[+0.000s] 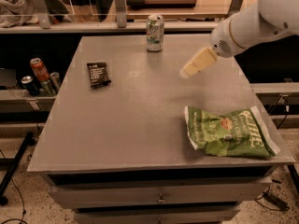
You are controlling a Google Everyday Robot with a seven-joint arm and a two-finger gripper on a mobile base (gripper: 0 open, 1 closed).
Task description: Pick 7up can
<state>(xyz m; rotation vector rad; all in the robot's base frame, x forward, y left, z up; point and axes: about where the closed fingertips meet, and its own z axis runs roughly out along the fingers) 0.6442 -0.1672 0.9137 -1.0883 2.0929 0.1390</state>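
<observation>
The 7up can (154,32) stands upright near the far edge of the grey table (131,125), with a white-and-green label and a silver top. My gripper (189,69) comes in from the upper right on a white arm and hangs above the table, to the right of the can and nearer the camera. It holds nothing and is well apart from the can.
A dark snack packet (98,73) lies on the table's left part. A green chip bag (226,132) lies at the front right. A red cola can (39,70) and dark cans (29,85) stand on a lower shelf to the left. A rail and shelf run behind the table.
</observation>
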